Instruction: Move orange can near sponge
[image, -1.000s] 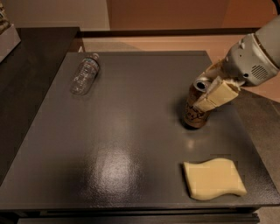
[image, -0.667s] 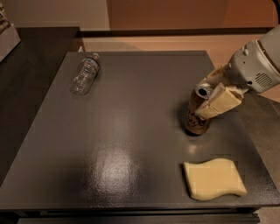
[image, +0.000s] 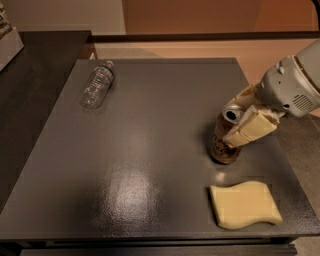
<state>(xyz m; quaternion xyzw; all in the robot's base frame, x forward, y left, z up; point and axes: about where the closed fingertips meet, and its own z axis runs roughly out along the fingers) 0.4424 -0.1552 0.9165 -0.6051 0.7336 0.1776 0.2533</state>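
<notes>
Camera view shows me the gripper (image: 235, 122) just behind the sponge (image: 244, 205), on its far side, pinching the orange can (image: 221, 149) between its two pale fingers (image: 250, 131), one across the front of the can and one behind it. The can leans a little, its silver top tipped away from the sponge. I cannot tell whether its base touches the table (image: 150, 150) or hangs just above it. Compared with a second ago, the can and gripper have come closer to the sponge, and only a narrow strip of dark tabletop now separates the can's base from the sponge's far edge. The sponge lies flat where it was. The clear water bottle (image: 97, 84) lies on its side well away from the sponge, at the far opposite corner, and has not shifted.
</notes>
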